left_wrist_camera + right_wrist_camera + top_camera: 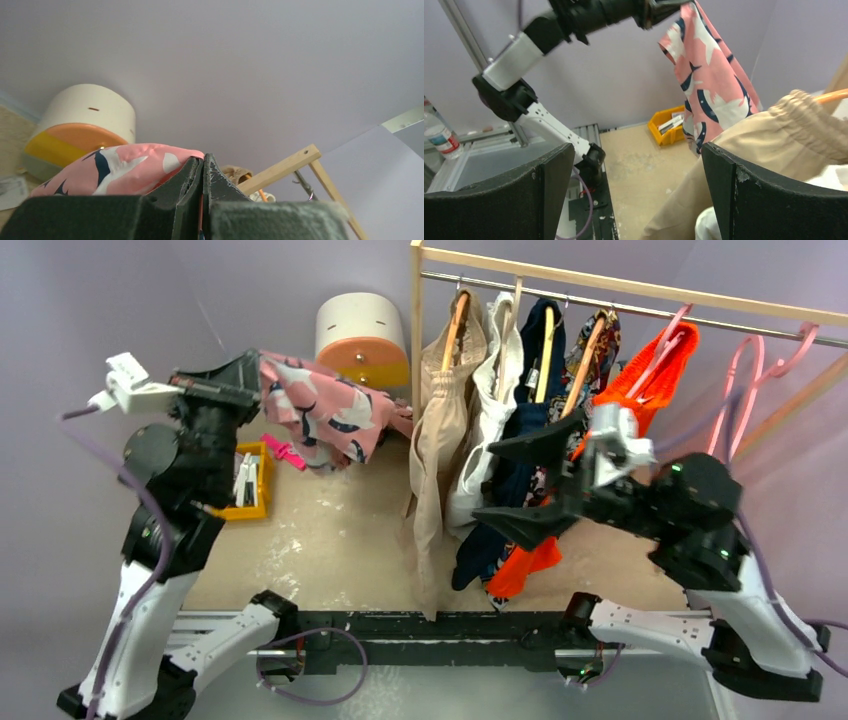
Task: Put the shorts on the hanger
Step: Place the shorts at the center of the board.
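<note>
— Over the tabletop's (330,540) far left, what is the left hand (262,365) doing?
— It is pinching the shorts (325,415), fingers pressed together, letting them hang in the air.
— And the right hand (495,482)?
— It is hovering spread wide, just in front of the clothes on the rail (560,295); the hanger (748,358) is hanging near the rail's right end

I counted one pair of printed shorts (320,410), five garments (440,430) on the single rail (620,285) (beige, white, navy, dark patterned, orange), four wooden hangers (455,325), at least two pink hangers (806,336), one yellow bin (262,490), one cream-and-orange chest of drawers, one pink clip (285,450) and one water bottle (439,135).
</note>
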Robot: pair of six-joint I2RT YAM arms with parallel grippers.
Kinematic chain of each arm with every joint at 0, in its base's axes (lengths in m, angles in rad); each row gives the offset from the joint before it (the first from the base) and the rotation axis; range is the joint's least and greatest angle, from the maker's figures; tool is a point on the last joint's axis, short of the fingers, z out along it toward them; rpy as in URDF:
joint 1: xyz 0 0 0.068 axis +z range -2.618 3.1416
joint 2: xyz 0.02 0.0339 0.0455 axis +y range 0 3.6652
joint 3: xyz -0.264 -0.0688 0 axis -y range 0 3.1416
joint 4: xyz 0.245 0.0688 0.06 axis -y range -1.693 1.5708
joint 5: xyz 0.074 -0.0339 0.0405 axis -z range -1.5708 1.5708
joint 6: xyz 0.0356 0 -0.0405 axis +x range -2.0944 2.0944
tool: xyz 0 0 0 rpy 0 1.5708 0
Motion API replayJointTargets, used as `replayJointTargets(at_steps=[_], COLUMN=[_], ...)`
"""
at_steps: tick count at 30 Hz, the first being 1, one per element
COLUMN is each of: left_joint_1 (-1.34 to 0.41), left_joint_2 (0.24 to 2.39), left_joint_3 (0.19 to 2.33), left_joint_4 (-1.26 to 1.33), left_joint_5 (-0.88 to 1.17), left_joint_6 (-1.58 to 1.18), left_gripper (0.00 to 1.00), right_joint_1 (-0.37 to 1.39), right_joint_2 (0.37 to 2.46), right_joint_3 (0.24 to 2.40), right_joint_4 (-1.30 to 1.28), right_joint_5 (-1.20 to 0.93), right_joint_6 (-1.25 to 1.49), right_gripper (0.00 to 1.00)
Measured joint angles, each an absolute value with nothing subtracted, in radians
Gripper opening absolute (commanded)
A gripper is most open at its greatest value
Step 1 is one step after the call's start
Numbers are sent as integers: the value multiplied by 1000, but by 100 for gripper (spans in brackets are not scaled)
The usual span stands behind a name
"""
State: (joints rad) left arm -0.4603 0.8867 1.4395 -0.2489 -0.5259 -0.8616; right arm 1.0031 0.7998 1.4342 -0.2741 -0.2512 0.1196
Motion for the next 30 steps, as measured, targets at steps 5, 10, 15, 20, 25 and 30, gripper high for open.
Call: replayJointTargets(at_steps=[5,10,15,20,25,30], left_joint_1=[-460,-460,-460,-460,-460,-460], left_joint_2=[755,707,783,894,1007,999], left_joint_3=[1430,1514,1682,1833,1957,1900], left_joint_4=[-426,-529,-539,-517,-486,-383], left_joint_5=[-573,-611,-611,-596,-527,-395], left_joint_6=[-824,-780,-734,-703,-696,-704], left_gripper=[0,0,0,0,0,0], right_joint_1=[1003,1003,1003,1003,1003,1003], right_joint_2=[918,978,1000,1015,1037,1047], right_joint_3=[1433,1430,1460,1497,1536,1540], right_joint_4=[-268,-232,-166,-125,-120,-107], right_joint_5=[-288,-305,-321,-327,-329,-332], right_joint_6=[125,133,134,120,100,86], right_gripper=[99,99,99,99,99,99])
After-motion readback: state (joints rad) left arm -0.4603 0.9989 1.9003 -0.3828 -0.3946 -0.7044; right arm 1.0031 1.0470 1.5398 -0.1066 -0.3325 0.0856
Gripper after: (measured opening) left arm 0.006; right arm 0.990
